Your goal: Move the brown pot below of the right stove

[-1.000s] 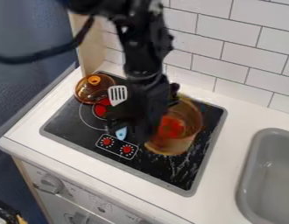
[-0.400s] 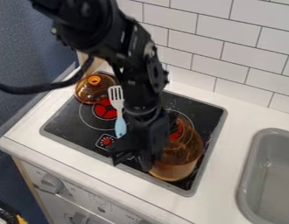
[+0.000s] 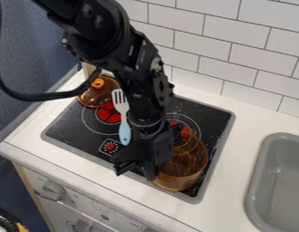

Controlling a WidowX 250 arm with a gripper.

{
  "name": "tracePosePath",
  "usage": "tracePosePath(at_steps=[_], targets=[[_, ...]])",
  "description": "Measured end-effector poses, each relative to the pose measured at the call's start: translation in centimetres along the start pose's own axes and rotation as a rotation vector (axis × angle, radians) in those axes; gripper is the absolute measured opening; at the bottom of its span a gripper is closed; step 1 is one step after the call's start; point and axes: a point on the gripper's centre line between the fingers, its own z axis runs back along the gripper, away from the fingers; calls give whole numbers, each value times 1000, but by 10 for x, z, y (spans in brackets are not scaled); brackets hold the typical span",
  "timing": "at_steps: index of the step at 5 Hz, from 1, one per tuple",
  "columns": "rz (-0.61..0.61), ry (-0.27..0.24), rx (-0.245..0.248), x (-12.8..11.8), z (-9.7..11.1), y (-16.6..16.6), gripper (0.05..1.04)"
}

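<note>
My gripper (image 3: 137, 168) hangs low over the front part of the black stovetop, directly against the left side of the brown pot. The see-through brown pot (image 3: 183, 168) is at the stovetop's front right, with its upper edge close to the lower part of the right stove's ring (image 3: 195, 123). Part of that ring and the pot's left side are hidden behind the black gripper and wrist. Whether the gripper holds the pot's edge cannot be made out.
An amber lid with an orange knob (image 3: 98, 83) lies at the back left. The blue-handled spatula (image 3: 124, 131) is left of the arm. A grey sink (image 3: 279, 181) is at the right, and tiled wall (image 3: 237, 50) stands behind.
The pot has moved from the right stove toward the stovetop's front edge, and my gripper has come forward and down beside it. More of the spatula's handle is uncovered.
</note>
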Motion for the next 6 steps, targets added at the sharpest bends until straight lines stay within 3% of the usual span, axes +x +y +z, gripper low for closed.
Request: tracePosePath(at_steps=[1, 2, 4, 5, 6], targets=[[-4, 11, -3, -2, 0, -1, 126], [-8, -3, -11, 0, -1, -2, 324], [-32, -14, -24, 1, 1, -3, 932], [-53, 8, -19, -3, 17, 3, 1009], [-101, 67, -34, -4, 46, 10, 1004]])
